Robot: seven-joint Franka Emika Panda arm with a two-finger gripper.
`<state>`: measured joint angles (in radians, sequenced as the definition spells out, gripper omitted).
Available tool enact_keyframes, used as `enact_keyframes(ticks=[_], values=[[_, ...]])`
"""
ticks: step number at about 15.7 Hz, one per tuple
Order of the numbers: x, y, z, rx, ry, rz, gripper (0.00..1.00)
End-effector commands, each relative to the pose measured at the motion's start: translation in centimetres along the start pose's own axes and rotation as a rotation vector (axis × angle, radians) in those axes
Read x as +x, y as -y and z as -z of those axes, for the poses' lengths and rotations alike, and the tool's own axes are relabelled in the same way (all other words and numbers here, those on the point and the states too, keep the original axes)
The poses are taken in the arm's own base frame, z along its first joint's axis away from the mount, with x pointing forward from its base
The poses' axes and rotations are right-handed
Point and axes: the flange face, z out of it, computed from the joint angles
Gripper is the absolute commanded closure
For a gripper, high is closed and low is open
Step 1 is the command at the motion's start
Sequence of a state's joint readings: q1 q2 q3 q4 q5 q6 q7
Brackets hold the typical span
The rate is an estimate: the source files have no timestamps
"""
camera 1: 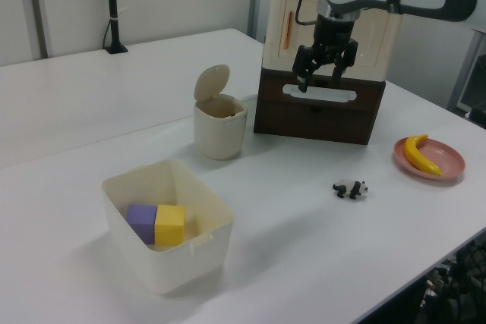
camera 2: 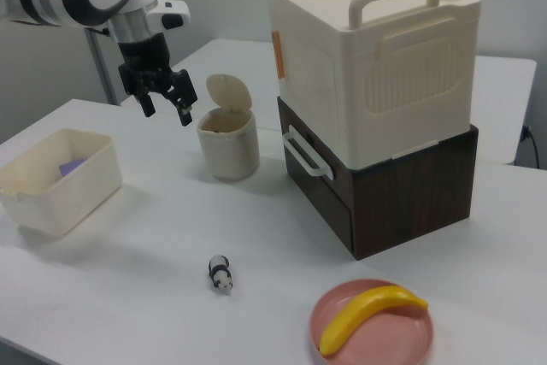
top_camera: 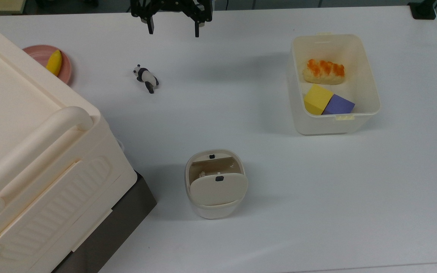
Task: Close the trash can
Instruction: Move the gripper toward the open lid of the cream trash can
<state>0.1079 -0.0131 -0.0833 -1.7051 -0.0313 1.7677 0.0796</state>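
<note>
We see the big cream box [camera 2: 376,57] with its handle stacked on a dark wooden drawer unit [camera 2: 402,190]. Just beside that stack, on the right view's left, stands the trash can [camera 2: 227,143], its lid [camera 2: 226,91] raised upright. Farther from the stack sits the open tub [top_camera: 334,83] holding what looks like a bread roll [top_camera: 324,71] and two blocks. The gripper [camera 2: 166,103] hangs in the air near the can, jaws spread wide, holding nothing. Before the stack lies a small panda [camera 2: 221,275].
</note>
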Motion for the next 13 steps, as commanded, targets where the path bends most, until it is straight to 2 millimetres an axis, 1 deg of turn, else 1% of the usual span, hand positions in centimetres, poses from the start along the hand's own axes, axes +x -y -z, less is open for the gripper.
enact_keyframes(ticks=[1,4,5,6,7,8,9,13], values=[[-0.86,0.05,0.3,0.024,0.004,0.008,0.0],[-0.79,0.24,0.25,0.024,0.001,0.02,0.0],[-0.77,0.15,0.26,0.024,-0.001,0.018,0.03],[-0.77,0.15,0.26,0.024,-0.001,0.023,0.15],[-0.74,0.14,0.29,0.032,-0.003,0.021,0.45],[-0.6,0.29,0.42,0.049,-0.016,0.042,0.8],[-0.5,0.21,0.5,0.059,-0.026,0.059,1.0],[-0.09,0.01,0.62,0.084,-0.055,0.064,1.0]])
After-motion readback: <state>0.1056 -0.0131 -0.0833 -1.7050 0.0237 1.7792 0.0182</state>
